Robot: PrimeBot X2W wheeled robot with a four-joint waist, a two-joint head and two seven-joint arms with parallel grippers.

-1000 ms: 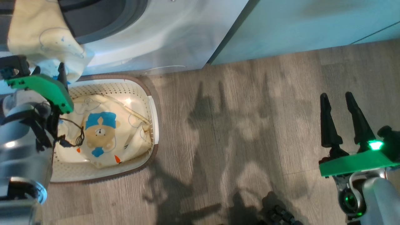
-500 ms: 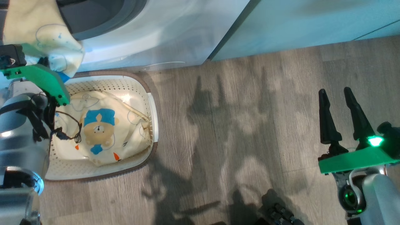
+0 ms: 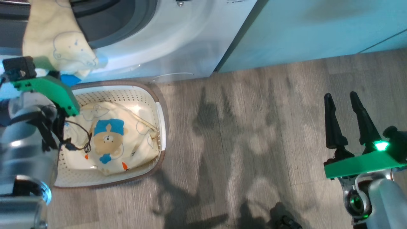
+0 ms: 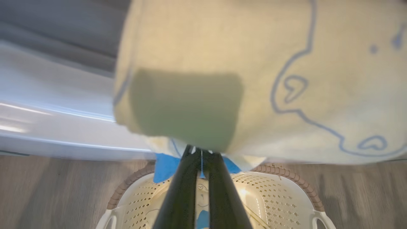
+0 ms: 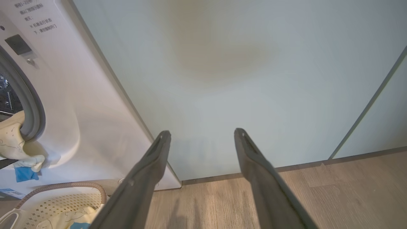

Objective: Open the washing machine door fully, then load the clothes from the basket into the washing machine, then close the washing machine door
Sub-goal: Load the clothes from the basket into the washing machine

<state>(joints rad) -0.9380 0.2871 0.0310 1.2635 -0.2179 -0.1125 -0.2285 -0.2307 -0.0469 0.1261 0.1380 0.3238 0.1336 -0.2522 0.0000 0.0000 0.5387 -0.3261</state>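
The basket (image 3: pixel 120 93) beside the washing machine (image 3: pixel 178 41) holds bear-printed clothes (image 3: pixel 117 140).

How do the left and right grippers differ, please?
The left gripper is shut, pinching the hem of the hanging cloth; the right gripper is open and empty. The left is above the basket; the right above the floor. Both have long dark fingers.

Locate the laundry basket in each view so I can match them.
Head view: basket lower left, on the floor before the washer.
Left wrist view: basket bottom centre.
Right wrist view: basket bottom left corner.
Shared landmark: cream cloth hanging from the washer's mouth, above the basket.
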